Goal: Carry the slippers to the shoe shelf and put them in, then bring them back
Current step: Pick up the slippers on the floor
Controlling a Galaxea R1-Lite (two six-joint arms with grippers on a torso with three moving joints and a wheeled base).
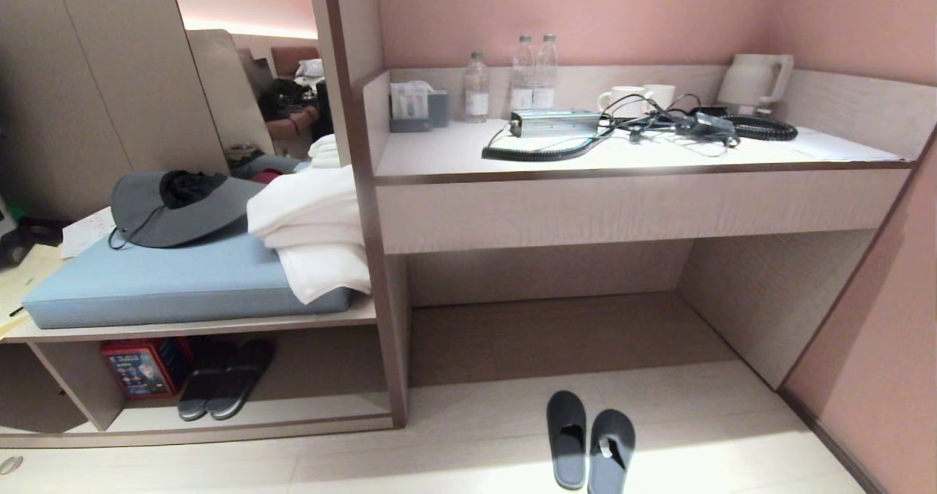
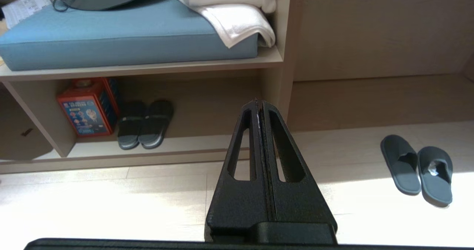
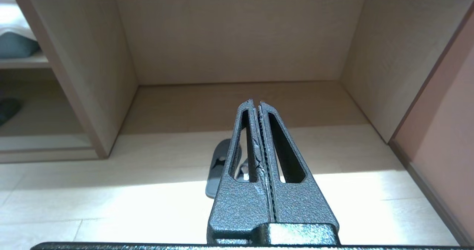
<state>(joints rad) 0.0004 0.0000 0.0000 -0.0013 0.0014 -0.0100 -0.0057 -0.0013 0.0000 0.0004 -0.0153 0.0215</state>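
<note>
— Where are the slippers [image 1: 590, 441] right now?

— On the pale floor [image 1: 454, 465] in front of the open recess [image 1: 556, 318] under my desk top [image 1: 629, 154]. They lie side by side, just about touching, toes pointing toward the recess. They are flat, dark and thin, each with one wide strap. From my left wrist camera I see the same pair [image 2: 416, 168] off to one side on the floor; from the right wrist camera only part of one [image 3: 218, 168] shows, the rest sits behind my own fingers.

— And the shoe shelf?

— The shoe shelf [image 1: 241, 424] is the low open cubby under the blue cushion [image 1: 183, 282], to the left of the recess, with an upright panel between them. Another dark pair of slides [image 1: 223, 380] already stands inside it on the raised bottom board, just beside a red box [image 1: 143, 366]. The task pair is well apart from the cubby, out on the floor.

— What are your grippers doing?

— My left gripper [image 2: 260, 103] has its fingers pressed together with nothing between them, and it hangs above the floor, aimed toward the cubby's edge. My right gripper [image 3: 256, 103] is likewise pinched to a thin slit, empty, hanging above the slippers and pointing into the recess. Neither touches anything, and neither arm shows in the head camera.

— Anything on top?

— A grey hat [image 1: 179, 208] and folded white towels [image 1: 315, 223] rest on the cushion; water bottles [image 1: 523, 77], mugs [image 1: 633, 99], a kettle [image 1: 754, 80] and black cables [image 1: 659, 132] sit on the desk.
</note>
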